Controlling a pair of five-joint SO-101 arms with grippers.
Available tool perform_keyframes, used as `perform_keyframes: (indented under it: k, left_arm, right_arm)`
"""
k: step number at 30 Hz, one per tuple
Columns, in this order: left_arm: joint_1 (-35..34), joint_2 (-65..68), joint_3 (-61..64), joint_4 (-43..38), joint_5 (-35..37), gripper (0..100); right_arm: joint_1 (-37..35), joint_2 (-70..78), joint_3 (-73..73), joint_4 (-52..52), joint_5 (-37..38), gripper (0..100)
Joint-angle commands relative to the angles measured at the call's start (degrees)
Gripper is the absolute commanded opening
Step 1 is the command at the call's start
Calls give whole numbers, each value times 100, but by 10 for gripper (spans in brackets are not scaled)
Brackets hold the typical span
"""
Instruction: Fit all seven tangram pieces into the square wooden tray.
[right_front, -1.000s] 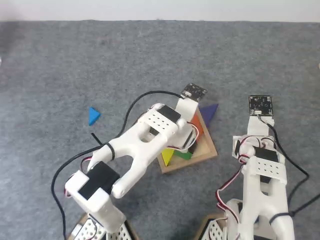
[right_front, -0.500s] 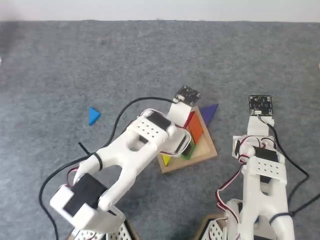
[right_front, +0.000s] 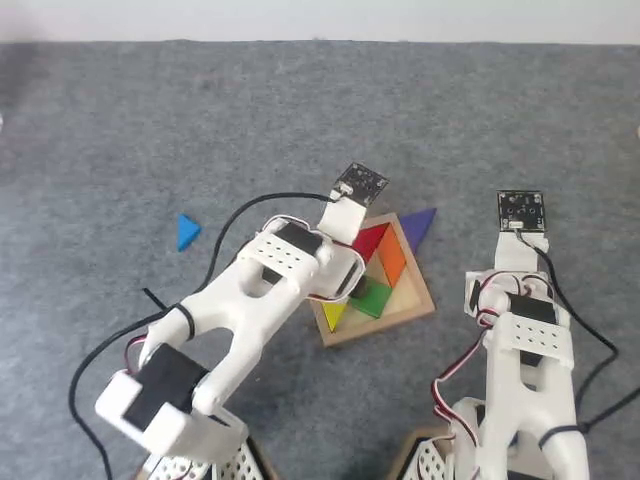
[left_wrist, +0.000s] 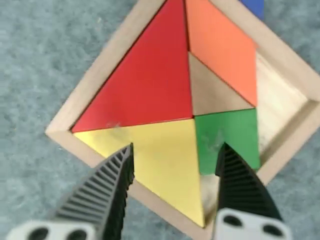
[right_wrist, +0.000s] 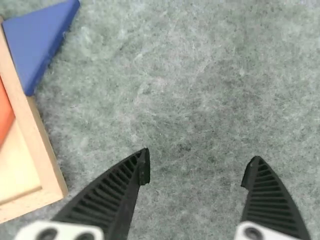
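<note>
Tray (left_wrist: 100, 65), wooden, mid-mat (right_front: 300, 120): red triangle (left_wrist: 145, 80), orange piece (left_wrist: 220, 45), yellow triangle (left_wrist: 160, 160) and green piece (left_wrist: 230, 135) seated (one corner bare). Dark-blue triangle (right_wrist: 37, 42) against its rim; small blue triangle (right_front: 187, 231) toward the mat's left edge. Left gripper (left_wrist: 175, 150) spread wide above the tray; right gripper (right_wrist: 200, 156) spread wide over the mat.

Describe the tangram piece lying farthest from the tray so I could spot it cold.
Find the square wooden tray near the middle of the grey carpet in the high view. Far to its left, alone on the carpet, lies a small light blue triangle. It is smaller and brighter than the dark blue triangle at the tray's far corner.
</note>
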Motion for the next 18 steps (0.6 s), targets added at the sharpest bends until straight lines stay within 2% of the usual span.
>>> perform_keyframes:
  k: [1,5,9,14,18]
  left_arm:
    - [-853,-343,-585,18,-97,258]
    - [-2673,-132,-1358,431,316,258]
    - [-3833,545,-1930,730,-352,258]
    - [-4193,1468,-2589,1240,-1160,258]
    - [-4167,2013,-3046,1451,-1099,258]
  right_arm:
    - [-48,-154,-255,-13,-53,307]
    - [-48,-154,-237,-13,-53,307]
    - [-57,-154,-255,-13,-44,307]
    - [-57,-154,-255,-13,-26,307]
    - [-57,-154,-255,-13,-18,307]
